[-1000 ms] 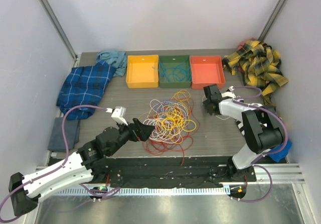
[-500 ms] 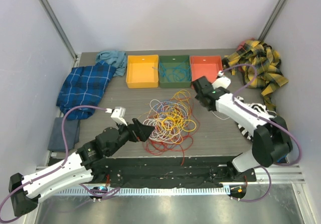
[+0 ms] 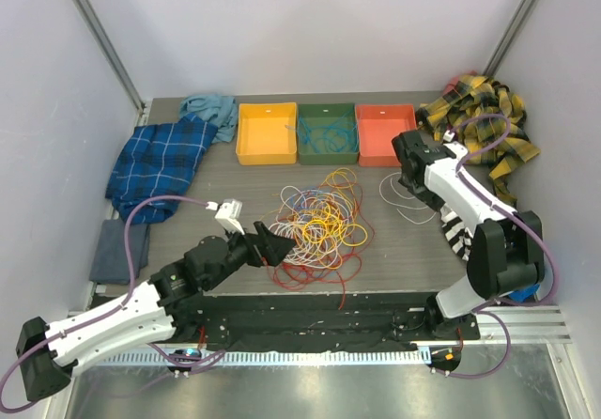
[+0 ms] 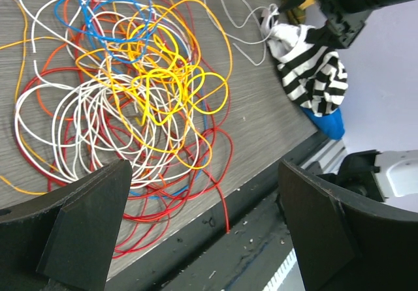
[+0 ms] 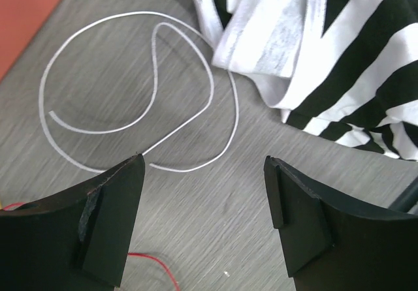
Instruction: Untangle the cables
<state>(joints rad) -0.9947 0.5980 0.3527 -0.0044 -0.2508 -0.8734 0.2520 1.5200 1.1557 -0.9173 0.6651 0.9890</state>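
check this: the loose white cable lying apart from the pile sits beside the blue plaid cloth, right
No. The loose white cable lies apart from the pile, but beside the black-and-white striped cloth; the right wrist view shows it.

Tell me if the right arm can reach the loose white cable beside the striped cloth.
Probably yes: the right pincer hangs open just above the thin white cable loop, with nothing between them.
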